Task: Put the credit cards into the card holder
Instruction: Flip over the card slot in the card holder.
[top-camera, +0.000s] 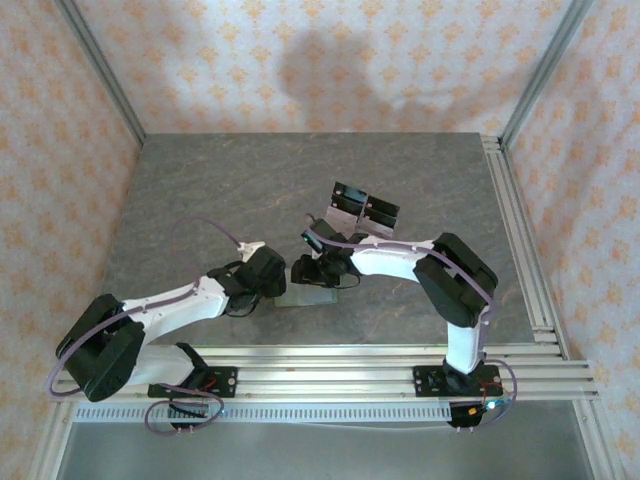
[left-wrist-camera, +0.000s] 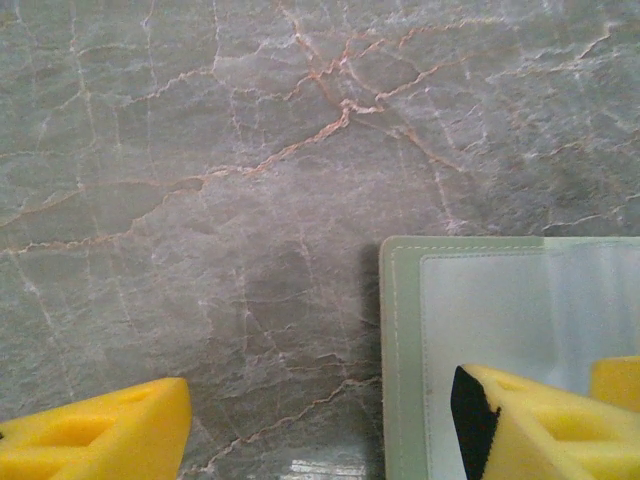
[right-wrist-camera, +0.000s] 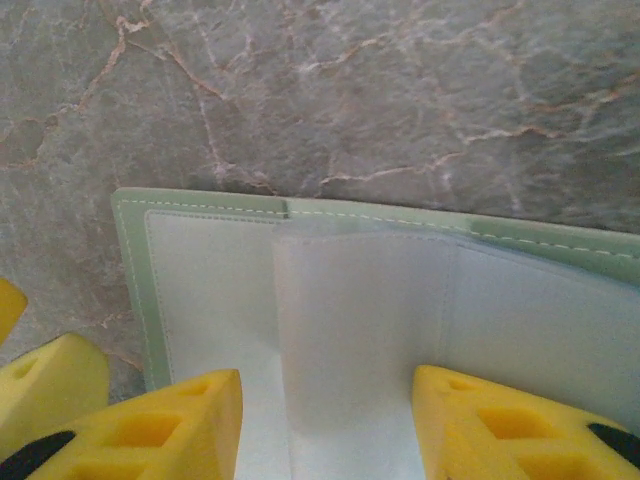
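Starting at the left: seeing the left tool (left-wrist-camera: 320, 400) hanging well open along the bottom of the left wrist view. Placing one yellow finger over the bare grey marbled stone worktop (left-wrist-camera: 200, 150) and one over the small sage-green folding card holder (left-wrist-camera: 400, 330), straddling its left rim, gripping nothing. Finding that holder lying unfolded and flat, pale lining up, at the centre of the top view between both tools.

Moving right: meeting the right tool (right-wrist-camera: 328, 385) about half open, flanking the holder's own pale, stitched inner pocket flap. Not being able to tell whether pinching it or merely bracketing it.

Judging a credit card as light, stiff and slick, likely sliding on the lining; favouring taking it by its long edges near the trailing end. Judging the holder as soft and prone to shifting, so pinning its left rim.

Noting the clear plastic stand with black panels (top-camera: 362, 208) near, just above centre in the top view. Leaving open worktop at upper left and far right for swinging clear.
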